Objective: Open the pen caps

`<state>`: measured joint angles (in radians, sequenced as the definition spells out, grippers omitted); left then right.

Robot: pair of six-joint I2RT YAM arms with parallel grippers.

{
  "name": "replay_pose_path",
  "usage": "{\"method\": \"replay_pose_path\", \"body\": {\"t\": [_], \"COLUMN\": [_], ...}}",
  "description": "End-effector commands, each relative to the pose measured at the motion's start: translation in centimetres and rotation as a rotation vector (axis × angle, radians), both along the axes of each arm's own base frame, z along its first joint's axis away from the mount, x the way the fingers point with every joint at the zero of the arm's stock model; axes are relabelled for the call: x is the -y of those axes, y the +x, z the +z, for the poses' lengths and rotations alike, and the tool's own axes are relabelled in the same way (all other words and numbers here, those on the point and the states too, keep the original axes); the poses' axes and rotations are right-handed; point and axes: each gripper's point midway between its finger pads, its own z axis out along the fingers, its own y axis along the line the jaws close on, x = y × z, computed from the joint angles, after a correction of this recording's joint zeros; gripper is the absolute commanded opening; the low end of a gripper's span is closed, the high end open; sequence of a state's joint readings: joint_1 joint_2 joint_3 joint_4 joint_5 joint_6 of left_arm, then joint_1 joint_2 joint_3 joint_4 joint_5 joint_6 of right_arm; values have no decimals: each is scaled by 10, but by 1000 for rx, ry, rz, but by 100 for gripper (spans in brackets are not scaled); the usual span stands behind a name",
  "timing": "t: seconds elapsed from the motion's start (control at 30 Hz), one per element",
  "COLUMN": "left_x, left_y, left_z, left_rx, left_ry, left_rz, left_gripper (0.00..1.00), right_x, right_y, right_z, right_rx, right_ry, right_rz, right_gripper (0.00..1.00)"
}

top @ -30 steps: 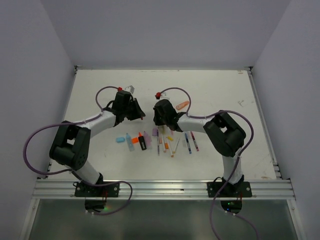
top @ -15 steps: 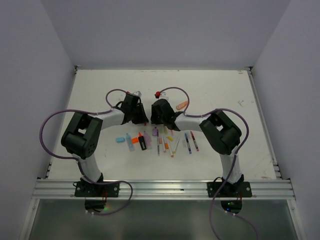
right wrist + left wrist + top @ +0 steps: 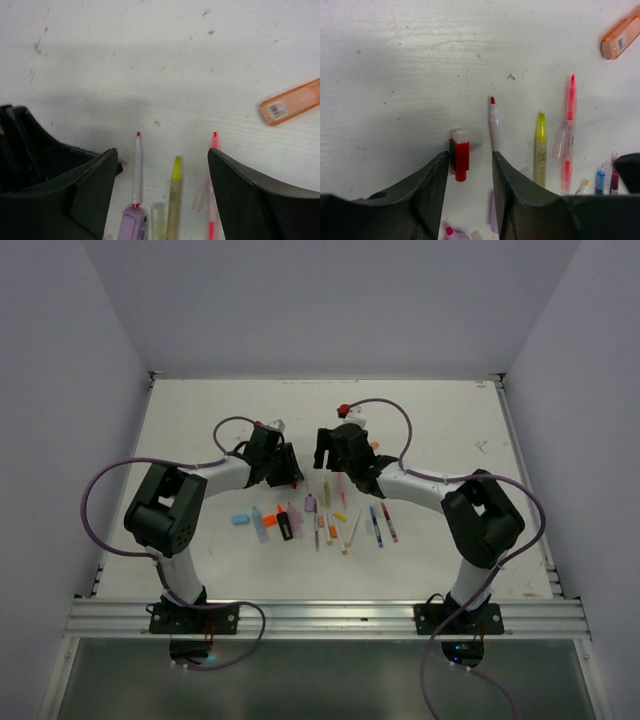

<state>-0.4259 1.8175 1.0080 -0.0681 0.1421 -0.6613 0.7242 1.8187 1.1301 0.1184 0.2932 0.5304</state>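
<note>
"Pen caps: how do they stand?"

"One red cap (image 3: pixel 460 159) lies loose on the counter (image 3: pixel 410 55), just beside the bare-tipped red pen (image 3: pixel 493 125) and not touching it. Take that pen as the marker. The yellow highlighter (image 3: pixel 540 150) on its other side shows its tip too, and so does the pink pen (image 3: pixel 568 125) beyond that."

"And the tools?"

"The left tool (image 3: pixel 470 156) is spread, a finger on either side of the red cap, gripping nothing. The right tool (image 3: pixel 163 151) stands wide open and empty, with the red pen's tip showing between its fingers."

"Which step, then?"

"I judge it the gap between pens: one cap is off and lying free, the next not yet picked."

"What comes next?"

"An orange highlighter (image 3: pixel 620 37) lies well apart from the red pen, past the pink one, and looks capped. One tool would need to pinch its barrel and the other close on the cap end, then pull straight along the body. It lies at a slant, so the wrist must turn to match."
</note>
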Motion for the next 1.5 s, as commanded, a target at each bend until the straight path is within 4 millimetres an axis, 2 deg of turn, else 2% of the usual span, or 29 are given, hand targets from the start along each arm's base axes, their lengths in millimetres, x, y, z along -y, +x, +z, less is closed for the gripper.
{"method": "replay_pose_path", "body": {"t": [0.0,0.03,0.07,0.1,0.13,0.17,0.2,0.27,0.3,0.33,0.37,0.4,0.47,0.5,0.53,0.57,0.6,0.63,0.67,0.73,0.77,0.9,1.03,1.23,1.37,1.47], "left_x": [4,4,4,4,3,3,2,-1,-3,-6,-7,-10,-16,-19,-22,-24,-26,-28,-31,-34,-36,-48,-53,-44,-37,-28], "left_y": [8,7,8,8,7,7,8,5,7,3,3,2,-3,-6,-12,-16,-19,-26,-31,-43,-47,-67,-77,-82,-81,-80], "left_z": [10,11,17,21,24,29,39,46,60,62,77,83,88,102,99,111,113,109,119,113,121,111,107,113,121,127], "left_rx": [36,36,52,59,66,77,101,117,154,155,191,204,224,257,253,282,289,280,303,291,313,297,297,321,342,344], "left_ry": [-9,-11,-17,-23,-27,-28,-34,-37,-43,-38,-48,-45,-37,-44,-37,-48,-49,-47,-58,-59,-68,-50,-50,-93,-124,-155], "left_rz": [5,7,8,8,11,12,18,23,34,38,43,52,63,68,68,64,62,61,61,51,51,59,59,7,-22,-61], "left_gripper": [46,50,54,54,60,61,65,75,80,83,86,89,92,93,93,93,93,93,93,93,93,93,93,93,93,93], "right_x": [50,66,75,82,97,104,111,122,126,131,131,132,130,128,127,124,122,121,120,119,117,115,113,109,110,105], "right_y": [19,26,27,31,35,37,39,46,48,51,56,57,65,67,68,72,73,74,77,79,81,83,82,75,65,58], "right_z": [20,20,17,17,14,12,6,3,-5,-7,-5,-15,-14,-16,-25,-24,-26,-35,-34,-41,-44,-52,-60,-63,-65,-60], "right_rx": [46,45,25,21,8,-6,-21,-43,-66,-78,-80,-97,-99,-105,-124,-125,-131,-148,-145,-160,-164,-177,-195,-215,-204,-190], "right_ry": [-51,-65,-83,-94,-114,-129,-145,-150,-158,-160,-159,-169,-159,-154,-160,-154,-143,-153,-149,-153,-156,-151,-151,-139,-134,-132], "right_rz": [-150,-197,-222,-242,-287,-307,-327,-363,-378,-395,-403,-408,-413,-412,-413,-413,-416,-420,-425,-432,-429,-436,-430,-389,-346,-274], "right_gripper": [79,79,80,80,80,80,80,80,80,80,80,80,80,80,80,80,80,80,79,78,76,73,68,54,35,31]}}
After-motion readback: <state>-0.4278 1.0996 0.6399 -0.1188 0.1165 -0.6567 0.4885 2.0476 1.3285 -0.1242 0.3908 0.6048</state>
